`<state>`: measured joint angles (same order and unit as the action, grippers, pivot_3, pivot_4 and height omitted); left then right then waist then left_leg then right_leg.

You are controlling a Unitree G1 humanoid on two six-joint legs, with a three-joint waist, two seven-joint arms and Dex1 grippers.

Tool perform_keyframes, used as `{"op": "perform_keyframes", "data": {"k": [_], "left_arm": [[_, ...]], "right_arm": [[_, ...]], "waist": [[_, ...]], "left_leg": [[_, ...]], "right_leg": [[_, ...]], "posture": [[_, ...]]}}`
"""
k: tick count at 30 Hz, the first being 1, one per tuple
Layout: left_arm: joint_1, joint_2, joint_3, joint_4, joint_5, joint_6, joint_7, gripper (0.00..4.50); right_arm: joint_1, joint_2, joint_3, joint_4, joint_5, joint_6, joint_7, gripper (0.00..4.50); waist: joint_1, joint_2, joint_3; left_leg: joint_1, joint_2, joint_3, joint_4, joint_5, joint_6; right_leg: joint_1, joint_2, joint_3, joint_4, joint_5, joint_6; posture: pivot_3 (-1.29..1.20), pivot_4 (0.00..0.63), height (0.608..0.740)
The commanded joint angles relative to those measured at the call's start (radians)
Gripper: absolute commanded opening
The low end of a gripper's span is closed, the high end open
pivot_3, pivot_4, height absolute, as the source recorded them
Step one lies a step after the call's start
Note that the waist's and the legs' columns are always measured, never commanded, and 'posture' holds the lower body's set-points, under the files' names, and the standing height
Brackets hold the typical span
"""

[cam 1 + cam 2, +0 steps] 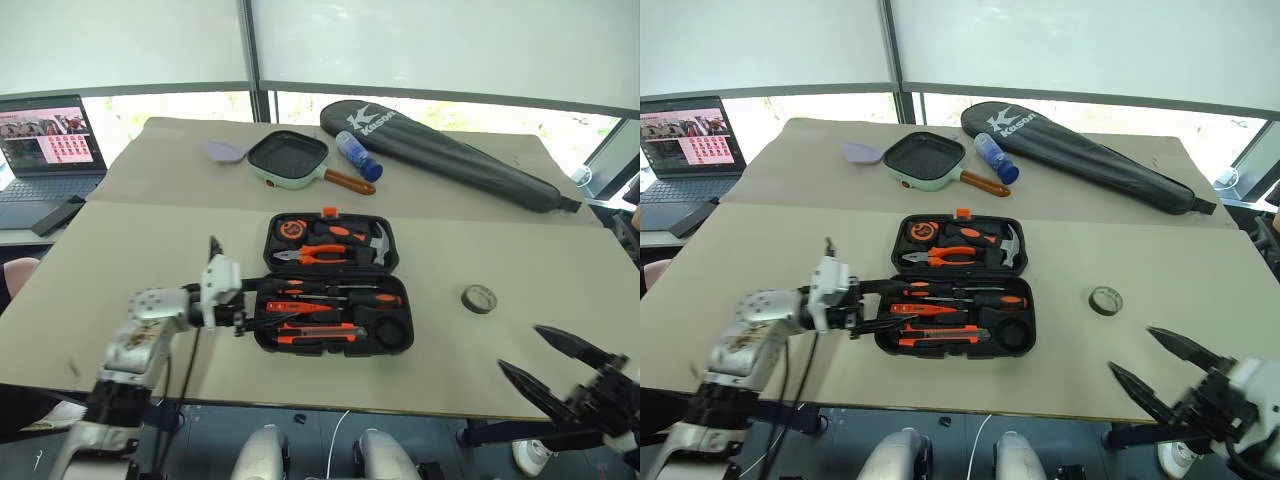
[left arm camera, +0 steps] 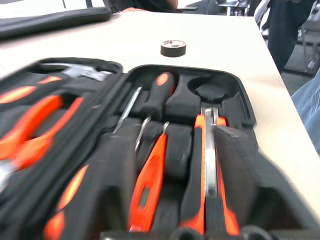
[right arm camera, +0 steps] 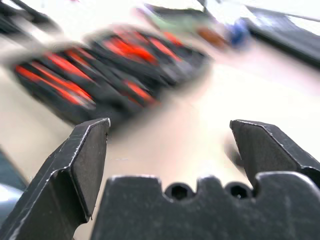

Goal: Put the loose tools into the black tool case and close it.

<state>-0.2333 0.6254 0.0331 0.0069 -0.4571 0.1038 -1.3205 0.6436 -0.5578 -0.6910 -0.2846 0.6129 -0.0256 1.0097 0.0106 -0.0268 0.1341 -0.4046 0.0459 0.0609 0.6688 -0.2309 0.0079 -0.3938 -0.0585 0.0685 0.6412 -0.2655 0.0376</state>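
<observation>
In the head views, the black tool case (image 1: 330, 285) is seen lying open on the tan table (image 1: 520, 300), its lid half holding the pliers (image 1: 312, 254) and hammer (image 1: 375, 243). In the near half, two screwdrivers (image 1: 335, 292), a tester screwdriver (image 1: 297, 308) and the utility knife (image 1: 318, 332) are seated in their slots. The tape roll (image 1: 479, 298) is found loose on the table, well apart from the case on its right. The left gripper (image 1: 262, 322) is held at the case's left edge, its tips over the near half; whether its fingers are parted cannot be told there. The right gripper (image 1: 545, 362) is seen near the table's front right edge, its two fingers spread wide and empty. A green pan (image 1: 290, 158) and a black racket bag (image 1: 450, 155) are placed farther back.

In the left wrist view, the slotted tools are shown close up, with the tape roll (image 2: 173, 48) beyond the case; the gripper's own fingers cannot be made out.

In the right wrist view, the right fingers (image 3: 82, 165) are shown wide apart, with the blurred case (image 3: 110, 70) beyond.
</observation>
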Motion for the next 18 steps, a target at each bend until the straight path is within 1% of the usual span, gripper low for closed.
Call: {"op": "perform_keyframes", "data": {"k": [1, 3, 5, 7, 8, 11, 13, 16, 18], "left_arm": [[0.018, 0.042, 0.073, -0.003, -0.069, -0.014, -0.060, 4.40], [0.017, 0.063, 0.115, 0.029, -0.101, -0.007, -0.087, 4.40], [0.011, 0.079, 0.144, 0.064, -0.123, -0.005, -0.111, 4.40], [0.009, 0.089, 0.157, 0.088, -0.133, -0.007, -0.134, 4.40], [0.010, 0.092, 0.161, 0.096, -0.137, -0.013, -0.153, 4.40], [0.007, 0.094, 0.163, 0.103, -0.138, -0.009, -0.175, 4.40], [-0.007, 0.081, 0.154, 0.068, -0.155, 0.011, -0.166, 4.40], [-0.025, 0.063, 0.125, 0.001, -0.177, 0.060, -0.141, 4.40], [-0.028, 0.047, 0.104, -0.035, -0.180, 0.078, -0.132, 4.40]], "right_arm": [[0.041, 0.016, -0.111, 0.081, 0.000, -0.080, 0.019, 4.50], [0.066, 0.026, -0.138, 0.138, -0.014, -0.116, 0.036, 4.50], [0.069, 0.021, -0.138, 0.162, -0.027, -0.138, 0.046, 4.50], [0.045, -0.001, -0.127, 0.150, -0.032, -0.127, 0.028, 4.50], [0.019, -0.026, -0.117, 0.129, -0.047, -0.094, -0.008, 4.50], [-0.064, -0.135, -0.067, 0.068, -0.103, 0.069, -0.119, 4.50], [-0.155, -0.248, 0.005, 0.037, -0.096, 0.230, -0.153, 4.50], [-0.320, -0.429, 0.160, 0.039, -0.092, 0.423, -0.118, 4.50], [-0.465, -0.505, 0.285, 0.079, -0.109, 0.526, -0.112, 4.50]], "waist": [[0.000, 0.000, 0.000], [0.000, 0.000, 0.000], [-0.002, 0.001, 0.001], [-0.007, 0.001, 0.001], [-0.012, 0.002, 0.001], [-0.031, 0.002, 0.002], [-0.032, 0.002, 0.002], [-0.030, 0.001, 0.003], [-0.026, 0.001, 0.003]], "left_leg": [[0.000, 0.000, 0.000, 0.000, 0.000, 0.000], [0.000, 0.000, 0.000, 0.000, 0.000, 0.000], [0.000, 0.001, 0.000, 0.000, 0.000, 0.000], [0.001, 0.001, 0.000, -0.001, 0.000, 0.000], [0.001, 0.002, 0.000, -0.001, 0.000, 0.000], [0.001, 0.002, 0.001, -0.001, 0.000, 0.000], [0.002, 0.002, 0.002, -0.001, 0.000, 0.000], [0.002, 0.002, 0.002, -0.001, 0.000, 0.000], [0.001, 0.001, 0.002, -0.001, 0.000, 0.000]], "right_leg": [[0.000, 0.000, 0.000, 0.000, 0.000, 0.000], [-0.001, 0.000, 0.000, 0.000, -0.001, 0.000], [-0.001, 0.000, 0.000, 0.000, -0.003, -0.004], [-0.001, 0.000, 0.000, 0.000, -0.004, -0.005], [-0.001, 0.000, 0.000, 0.000, -0.004, -0.005], [-0.001, -0.001, 0.002, 0.000, -0.004, -0.005], [-0.001, -0.001, 0.003, 0.000, -0.003, -0.005], [-0.001, 0.000, 0.003, 0.000, 0.001, -0.002], [-0.002, 0.001, 0.002, 0.001, 0.001, -0.001]], "posture": [[0.00, 0.150, 0.740], [0.00, 0.150, 0.740], [0.00, 0.150, 0.740], [0.00, 0.150, 0.740], [0.00, 0.150, 0.740], [0.00, 0.150, 0.740], [0.00, 0.150, 0.740], [0.00, 0.150, 0.740], [0.00, 0.150, 0.740]]}}
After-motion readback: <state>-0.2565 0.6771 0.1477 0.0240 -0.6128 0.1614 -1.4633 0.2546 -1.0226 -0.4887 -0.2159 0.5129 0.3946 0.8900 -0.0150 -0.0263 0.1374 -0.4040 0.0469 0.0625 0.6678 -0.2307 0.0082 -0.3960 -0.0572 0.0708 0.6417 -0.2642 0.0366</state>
